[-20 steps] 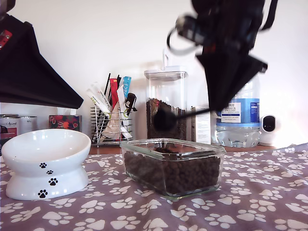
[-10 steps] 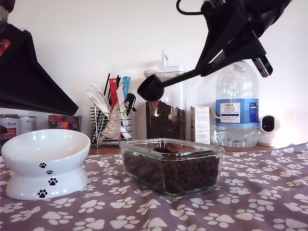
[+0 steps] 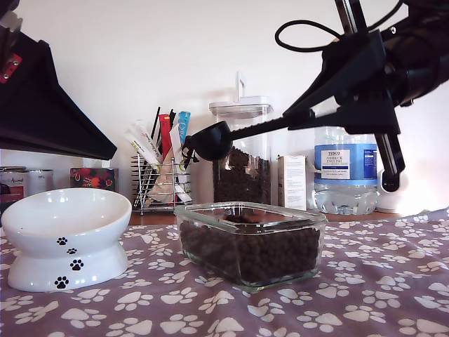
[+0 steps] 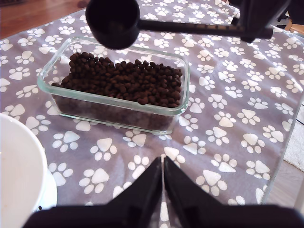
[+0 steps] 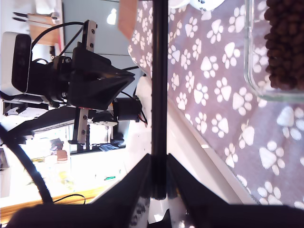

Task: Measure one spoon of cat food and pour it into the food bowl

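My second gripper [image 3: 303,118] [image 5: 159,164] is shut on the long handle of the black spoon [image 3: 209,142] [image 5: 159,71]. The spoon's round bowl hangs in the air above the end of the clear glass dish [image 3: 210,210] nearer the exterior view's left. I cannot see what is inside the spoon [image 4: 113,21]. The dish holds dark cat food [image 4: 123,78] [image 3: 256,253]. At the exterior view's left stands the white food bowl [image 3: 66,210] [image 4: 14,156] with paw prints, its inside showing white. My first gripper [image 3: 112,150] [image 4: 162,161] hovers above that bowl, shut and holding nothing.
Behind the dish stand a tall clear canister [image 3: 242,151] of kibble, a water bottle [image 3: 346,168], a small box [image 3: 295,181], a wire rack [image 3: 163,179] of pens and a small white camera [image 3: 391,184]. Tins [image 3: 21,181] sit at the back. A purple paw-print cloth [image 3: 372,281] covers the table.
The spoon has risen from just above the dish and shifted toward the exterior view's left. The second arm has swung from steeply upright to reaching in from the exterior view's right.
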Motion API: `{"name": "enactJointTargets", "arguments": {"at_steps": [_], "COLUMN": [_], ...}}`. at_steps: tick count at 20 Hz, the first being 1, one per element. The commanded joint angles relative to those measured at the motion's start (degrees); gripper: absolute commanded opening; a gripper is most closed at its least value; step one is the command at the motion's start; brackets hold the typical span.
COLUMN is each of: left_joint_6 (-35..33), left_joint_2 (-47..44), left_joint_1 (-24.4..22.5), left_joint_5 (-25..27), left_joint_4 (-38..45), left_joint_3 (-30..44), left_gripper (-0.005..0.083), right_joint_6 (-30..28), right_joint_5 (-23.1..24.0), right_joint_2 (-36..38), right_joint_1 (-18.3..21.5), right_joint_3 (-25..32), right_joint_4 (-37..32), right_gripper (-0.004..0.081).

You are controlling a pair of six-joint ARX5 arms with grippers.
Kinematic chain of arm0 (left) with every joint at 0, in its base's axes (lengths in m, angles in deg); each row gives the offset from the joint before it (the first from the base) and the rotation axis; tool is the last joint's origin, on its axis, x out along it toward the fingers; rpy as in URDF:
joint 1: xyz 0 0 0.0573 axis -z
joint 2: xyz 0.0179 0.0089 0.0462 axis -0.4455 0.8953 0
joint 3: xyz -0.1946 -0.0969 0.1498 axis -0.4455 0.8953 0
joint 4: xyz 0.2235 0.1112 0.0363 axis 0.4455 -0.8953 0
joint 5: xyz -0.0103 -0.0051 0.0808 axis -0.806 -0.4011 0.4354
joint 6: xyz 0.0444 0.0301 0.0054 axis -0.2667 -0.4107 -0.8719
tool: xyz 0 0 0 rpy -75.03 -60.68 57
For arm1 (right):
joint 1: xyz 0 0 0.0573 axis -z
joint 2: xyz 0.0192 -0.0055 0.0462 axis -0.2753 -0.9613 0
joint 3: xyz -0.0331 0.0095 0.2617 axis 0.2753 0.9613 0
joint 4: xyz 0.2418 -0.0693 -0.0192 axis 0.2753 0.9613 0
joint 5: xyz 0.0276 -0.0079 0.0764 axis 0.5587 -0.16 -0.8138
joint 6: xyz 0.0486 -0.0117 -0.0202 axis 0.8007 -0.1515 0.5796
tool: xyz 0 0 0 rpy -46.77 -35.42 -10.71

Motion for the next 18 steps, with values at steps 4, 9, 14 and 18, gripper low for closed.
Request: {"name": "enactJointTargets", "arguments": {"at_steps": [4, 9, 14, 18], "left_joint_6": [-0.5, -0.9, -0.9, -0.9], "left_joint_2": [-0.1, -0.1, -0.1, -0.1], "left_joint_1": [0.1, 0.2, 0.2, 0.2], "left_joint_5": [0.0, 0.0, -0.1, -0.1], "left_joint_4": [0.8, 0.8, 0.8, 0.8], "left_joint_3": [0.9, 0.9, 0.9, 0.9], "left_gripper": [-0.0019, -0.0019, -0.0019, -0.0019], "right_joint_6": [1.6, 4.9, 8.9, 9.2], "right_joint_5": [-0.1, 4.6, 7.4, 8.0], "right_joint_2": [-0.4, -0.5, -0.5, -1.0], "right_joint_1": [3.4, 4.5, 4.5, 4.3], "right_joint_3": [5.5, 5.5, 5.5, 5.5], "right_joint_4": [-6.4, -11.3, -14.7, -14.6], "right_gripper": [-0.0012, -0.0012, -0.0012, -0.0012]}}
